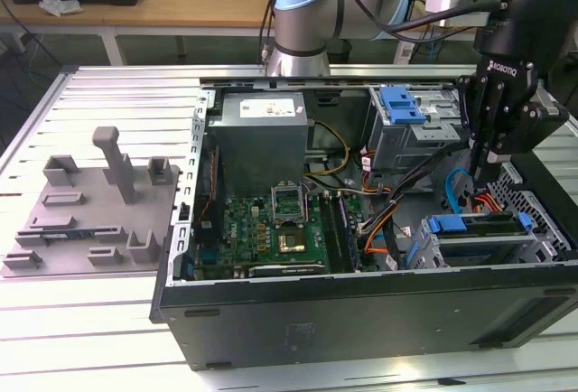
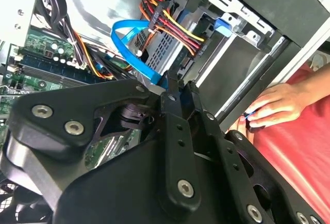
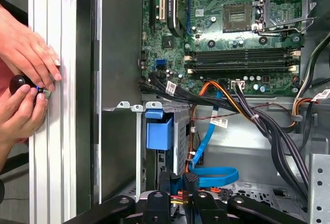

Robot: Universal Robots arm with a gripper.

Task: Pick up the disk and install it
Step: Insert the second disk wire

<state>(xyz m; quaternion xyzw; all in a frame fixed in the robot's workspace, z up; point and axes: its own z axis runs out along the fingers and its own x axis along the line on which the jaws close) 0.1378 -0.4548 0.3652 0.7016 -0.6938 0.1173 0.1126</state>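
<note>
The disk [image 1: 479, 226] lies slotted in the lower drive cage at the exterior view's right, inside the open computer case [image 1: 361, 320]. Its blue carrier end [image 3: 159, 131] faces the motherboard. In the second wrist view its grey body [image 2: 165, 46] has a red-yellow-black cable bundle and a blue ribbon cable running to it. My gripper [image 1: 483, 168] hangs just above this cage. The fingers [image 2: 172, 97] stand slightly apart with nothing between them, and the gripper [image 3: 178, 182] is apart from the disk.
A motherboard [image 1: 280, 220] and a grey power-supply box [image 1: 262, 135] fill the case's left half. An upper cage carries a blue latch piece [image 1: 402, 103]. Cables [image 3: 258, 121] cross beside the cage. A person's hands [image 3: 23, 79] work at the table's edge. A grey fixture [image 1: 90, 211] sits outside the case.
</note>
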